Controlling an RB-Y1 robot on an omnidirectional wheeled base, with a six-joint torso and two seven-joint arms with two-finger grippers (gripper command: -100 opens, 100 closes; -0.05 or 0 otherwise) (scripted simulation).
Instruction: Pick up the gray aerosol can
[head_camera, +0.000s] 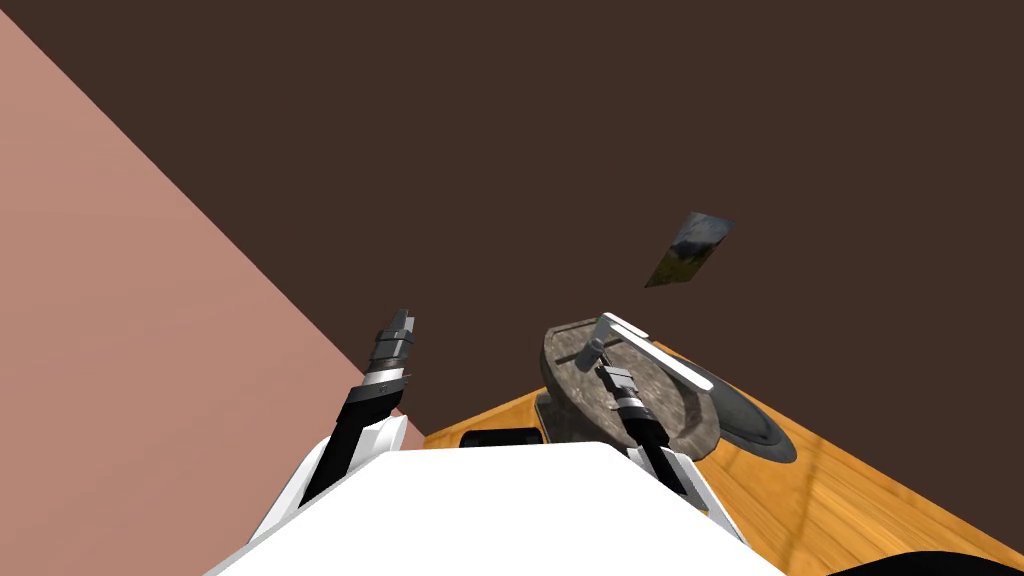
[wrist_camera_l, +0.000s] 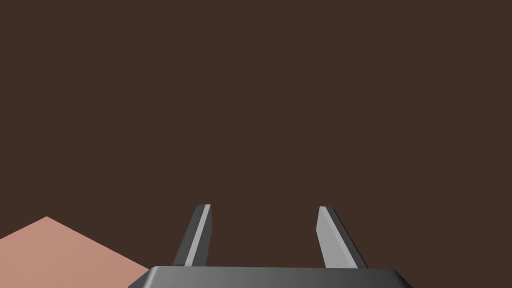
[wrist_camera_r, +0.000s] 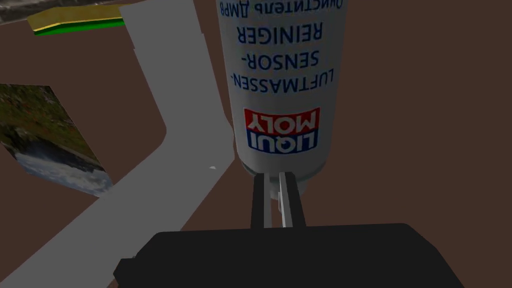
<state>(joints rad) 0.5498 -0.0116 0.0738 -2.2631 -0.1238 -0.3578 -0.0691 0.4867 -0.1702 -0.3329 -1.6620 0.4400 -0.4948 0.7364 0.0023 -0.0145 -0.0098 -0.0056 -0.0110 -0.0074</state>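
Right pincer clamped on can, bent bar just beside, lower middle over basin on tabletop, left pincer open

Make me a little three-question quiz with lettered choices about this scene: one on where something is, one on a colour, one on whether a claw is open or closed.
1. The right gripper is: A over the stone basin; B over a bed; C inside a cupboard.
2. The badge on the can is: A green and yellow; B red and blue; C all black.
3. The left gripper is: A shut on the can; B shut on a cup; C open and empty.

Answers:
1 A, the arm ends above the basin on the wooden counter.
2 B, a red band sits beside a blue one.
3 C, its two fingers stand apart with just brown wall between them.
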